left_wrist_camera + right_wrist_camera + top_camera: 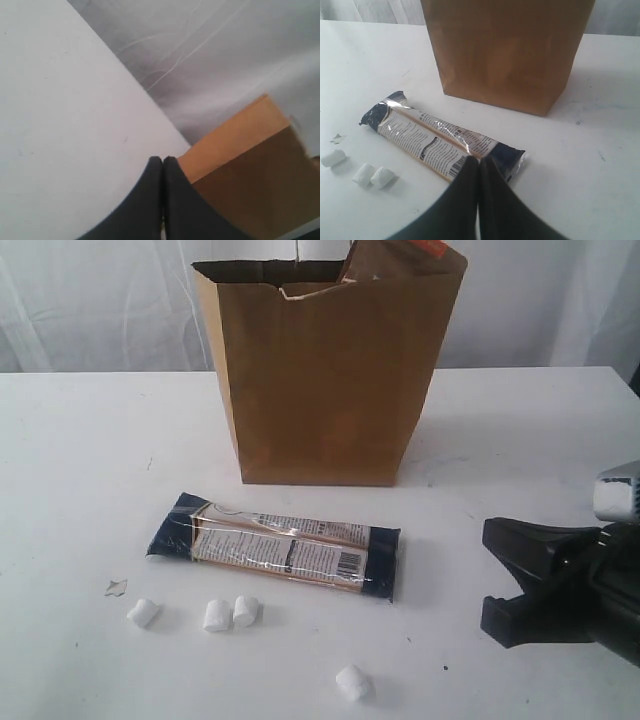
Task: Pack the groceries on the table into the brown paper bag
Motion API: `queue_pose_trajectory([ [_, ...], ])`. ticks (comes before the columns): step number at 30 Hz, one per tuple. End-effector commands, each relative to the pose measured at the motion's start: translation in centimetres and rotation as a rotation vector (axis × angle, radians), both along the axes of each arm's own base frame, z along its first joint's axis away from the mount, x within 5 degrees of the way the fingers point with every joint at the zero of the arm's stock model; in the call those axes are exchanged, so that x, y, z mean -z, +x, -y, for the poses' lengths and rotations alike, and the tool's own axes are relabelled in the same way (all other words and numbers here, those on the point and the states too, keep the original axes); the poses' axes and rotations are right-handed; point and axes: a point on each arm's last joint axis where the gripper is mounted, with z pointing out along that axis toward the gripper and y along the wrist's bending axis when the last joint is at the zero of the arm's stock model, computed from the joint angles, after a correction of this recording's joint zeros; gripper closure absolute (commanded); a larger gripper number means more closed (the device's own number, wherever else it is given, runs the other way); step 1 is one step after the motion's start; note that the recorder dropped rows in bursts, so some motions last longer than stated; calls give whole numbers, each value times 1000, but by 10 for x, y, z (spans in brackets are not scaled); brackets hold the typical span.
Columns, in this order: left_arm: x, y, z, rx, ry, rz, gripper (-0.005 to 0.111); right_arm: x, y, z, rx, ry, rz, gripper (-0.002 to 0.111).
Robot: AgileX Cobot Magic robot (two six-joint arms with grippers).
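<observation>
Right fingers: we see the right gripper (479, 166) with its two dark fingers pressed flat together and nothing between them.
Left fingers: the left gripper (162, 161) is almost closed, most likely on something thin. It hangs over bare table (80, 460) close to a side of the paper bag (320, 380), and the exterior view does not show it.
Direction from the fingers: the noodle packs (435, 142) lie just beyond the right fingertips. In the exterior view they sit toward the left of that gripper, with a strip of bare table between.
Long axis: the packs run roughly across the table in front of the bag, slightly slanted. Their dark end cap is the end nearest the right fingers.
Nearer arm: the right one, we judge. The left looks away from the packs.
Look of the packs: two long slim packs side by side under clear glossy wrap, with pale printed labels, a barcode and dark blue ends, lying flat.
Other loose items: four white marshmallows (217, 615) are scattered on the table nearer the camera than the packs, two of them touching.
Bag: it stands upright and open behind the packs and apart from them, with a brown pouch (395, 260) poking above its rim.
What the grasp needs: we think the fingers must open first, then close across the packs' narrow width.
</observation>
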Motion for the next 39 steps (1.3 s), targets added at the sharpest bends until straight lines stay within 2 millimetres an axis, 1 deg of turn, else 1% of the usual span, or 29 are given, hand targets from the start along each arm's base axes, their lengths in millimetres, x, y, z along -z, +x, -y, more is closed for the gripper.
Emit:
queue_pose_trajectory([
  [1, -40, -5, 10, 103, 144, 324, 107, -2, -1, 2, 9, 18, 16, 108],
  [2, -51, -7, 15, 138, 278, 382, 107, -2, -1, 2, 9, 18, 16, 108],
  [3, -64, -10, 18, 163, 357, 425, 107, -2, -1, 2, 9, 18, 16, 108],
  [4, -75, -12, 20, 177, 370, 439, 107, -2, -1, 2, 9, 18, 16, 108],
  [6, -93, -15, 17, 159, 344, 426, 107, -2, -1, 2, 9, 18, 16, 108],
  [8, -112, -19, 13, 107, 436, 424, 107, -2, -1, 2, 9, 18, 16, 108],
  [11, -144, -20, 14, 83, 634, 459, 107, -2, -1, 2, 9, 18, 16, 108],
  [13, -157, -10, 16, 104, 704, 426, 107, -2, -1, 2, 9, 18, 16, 108],
  [16, -167, 15, 24, 205, 680, 353, 105, -2, -1, 2, 9, 18, 16, 108],
  [21, -171, 67, 36, 330, 715, 242, 89, -2, -1, 2, 9, 18, 16, 108],
  [22, -172, 74, 40, 354, 728, 235, 87, -2, -1, 2, 9, 18, 16, 108],
  [24, -170, 91, 50, 423, 809, 227, 82, -2, -1, 2, 9, 19, 20, 108],
  [26, -165, 106, 61, 485, 875, 219, 80, 1, -6, 5, 10, 24, 29, 108],
  [28, -158, 117, 70, 535, 918, 204, 80, 4, -12, 9, 10, 30, 38, 108],
  [32, -137, 136, 83, 597, 1031, 154, 80, 12, -31, 21, 9, 62, 87, 108],
  [36, -119, 152, 87, 599, 1119, 88, 80, 20, -46, 31, 8, 99, 142, 108],
  [39, -105, 163, 90, 621, 1206, 53, 80, 19, -51, 34, 7, 120, 173, 108],
])
